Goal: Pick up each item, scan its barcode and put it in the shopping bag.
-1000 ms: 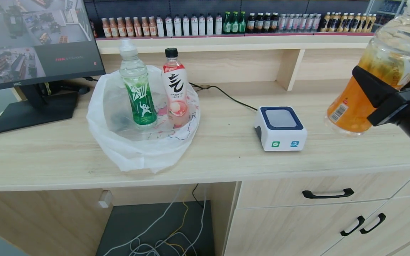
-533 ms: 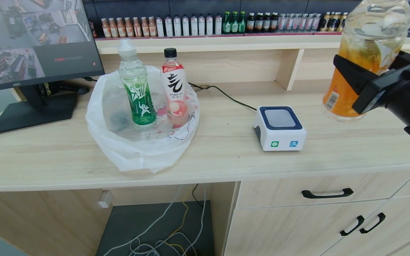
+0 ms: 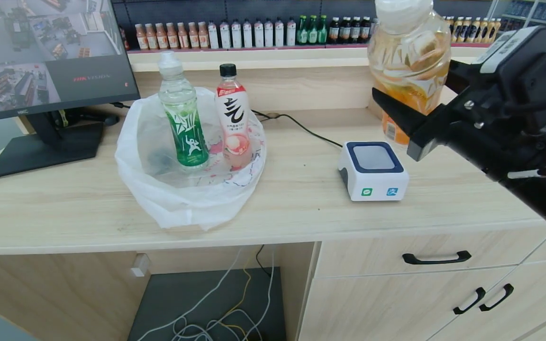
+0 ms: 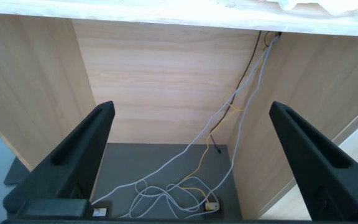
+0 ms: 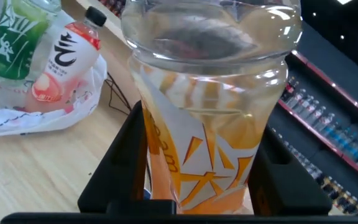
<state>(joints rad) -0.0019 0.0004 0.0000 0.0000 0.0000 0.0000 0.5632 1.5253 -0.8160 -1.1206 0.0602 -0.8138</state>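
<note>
My right gripper [image 3: 413, 111] is shut on a large orange juice bottle [image 3: 408, 57], held upright above the counter just behind and to the right of the white barcode scanner [image 3: 373, 171]. In the right wrist view the juice bottle [image 5: 210, 118] sits between the black fingers [image 5: 120, 168]. The white shopping bag [image 3: 187, 189] lies open at the counter's left middle, with a green bottle [image 3: 182, 113] and a pink bottle [image 3: 233, 118] standing in it. My left gripper [image 4: 194, 162] hangs open below the counter edge, in front of the kneehole with cables.
A monitor [image 3: 40, 57] on a black stand occupies the far left of the counter [image 3: 301, 208]. A black cable [image 3: 301, 128] runs behind the scanner. A raised shelf [image 3: 301, 59] with a row of bottles lines the back. Drawers [image 3: 436, 258] sit under the right side.
My right gripper has carried the orange juice bottle left, from the counter's far right to just behind the scanner. The bag and its bottles have not moved.
</note>
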